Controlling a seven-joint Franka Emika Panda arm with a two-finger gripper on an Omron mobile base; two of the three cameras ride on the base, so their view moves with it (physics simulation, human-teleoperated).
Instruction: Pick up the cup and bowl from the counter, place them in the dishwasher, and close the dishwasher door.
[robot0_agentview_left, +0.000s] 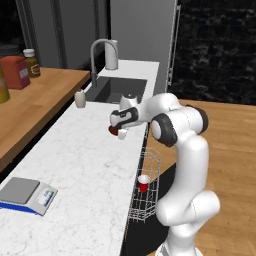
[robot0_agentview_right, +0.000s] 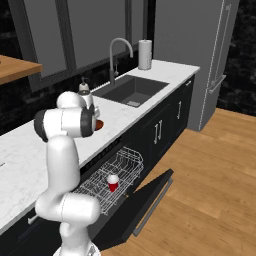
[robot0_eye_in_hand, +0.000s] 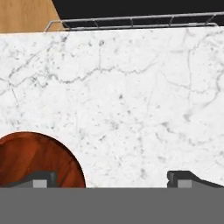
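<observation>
The dark reddish-brown bowl (robot0_eye_in_hand: 39, 155) rests on the white marble counter (robot0_eye_in_hand: 131, 105) near its front edge, at the lower left of the hand view. My gripper (robot0_eye_in_hand: 111, 181) hovers just above the counter and stands open. Its left fingertip (robot0_eye_in_hand: 41, 179) is over the bowl, while the gap between the fingers is mostly over bare marble. From the base, the gripper (robot0_agentview_left: 120, 132) partly hides the bowl (robot0_agentview_left: 113, 131), whose rim (robot0_agentview_right: 99, 124) peeks out beside the arm. The red cup (robot0_agentview_left: 143, 183) (robot0_agentview_right: 113, 183) stands upright in the pulled-out wire rack (robot0_agentview_right: 122, 165) of the dishwasher. The dishwasher door (robot0_agentview_right: 150, 200) hangs open.
A sink (robot0_agentview_left: 117, 90) with a faucet (robot0_agentview_left: 97, 50) lies further along the counter, with a soap bottle (robot0_agentview_left: 80, 98) beside it. A kitchen scale (robot0_agentview_left: 27, 195) sits at the near end. Jars (robot0_agentview_left: 17, 70) stand on the wooden shelf. The rack (robot0_agentview_left: 147, 192) juts out below the counter edge.
</observation>
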